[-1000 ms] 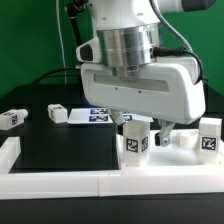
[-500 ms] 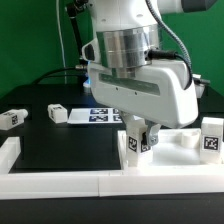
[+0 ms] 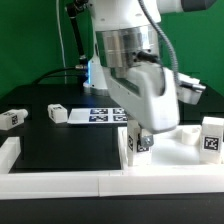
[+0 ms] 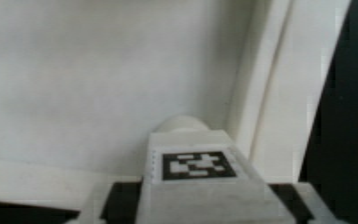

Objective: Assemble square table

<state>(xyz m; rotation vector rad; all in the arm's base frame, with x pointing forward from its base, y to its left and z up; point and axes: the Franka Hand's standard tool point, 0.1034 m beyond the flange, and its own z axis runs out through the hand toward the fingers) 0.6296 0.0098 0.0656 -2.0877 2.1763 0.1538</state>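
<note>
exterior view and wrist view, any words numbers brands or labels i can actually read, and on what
Words, brands, numbers: none in either view.
Square black-and-white tags only, patterns rather than text: on the near leg, the leg at the exterior view's right, the leg at the exterior view's left and the marker board.

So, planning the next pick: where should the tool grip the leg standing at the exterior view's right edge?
Probably its upper part, across two opposite flat sides, coming straight down: the upright leg is blocky, its top unobstructed. The tool holds a second leg.
</note>
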